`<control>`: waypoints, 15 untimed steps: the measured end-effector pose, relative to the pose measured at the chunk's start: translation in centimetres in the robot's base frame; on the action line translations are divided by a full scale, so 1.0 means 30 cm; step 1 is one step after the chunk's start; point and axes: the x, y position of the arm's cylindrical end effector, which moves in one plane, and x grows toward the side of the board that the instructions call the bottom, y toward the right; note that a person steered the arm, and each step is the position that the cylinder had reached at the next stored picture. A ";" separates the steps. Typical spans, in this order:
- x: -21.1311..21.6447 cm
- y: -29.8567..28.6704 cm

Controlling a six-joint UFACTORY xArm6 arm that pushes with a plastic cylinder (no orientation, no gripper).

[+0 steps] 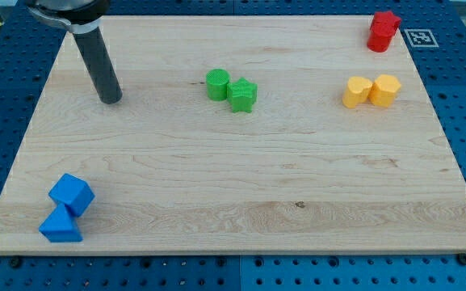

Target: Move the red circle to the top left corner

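red circle far from its corner, tip at the opposite end

red circle (380, 38) sitting in the upper right of the frame, touching or hard against a second red block (388, 22) just above it; shapes hard to separate at this angle, so the lower piece only probably the circle. my tip (111, 99) resting on the counter (241, 178) in the upper left of the frame, well apart from every block. no pincer on this rig, only the rod, so nothing to release or clench.

likely light, stiff and hard, sliding easily on smooth wood. round wall apt to roll off the rod and veer aside unless pushed through its middle. best contact on its right-hand face, low, pushing toward the frame's left along the top edge.

green cylinder (217, 84) and green star (243, 95) touching, upper middle, just below that path. two yellow blocks (371, 90) side by side at right. blue cube (72, 194) and blue triangle (60, 227) lower left, clear of the route.
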 end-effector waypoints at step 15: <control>-0.450 1.778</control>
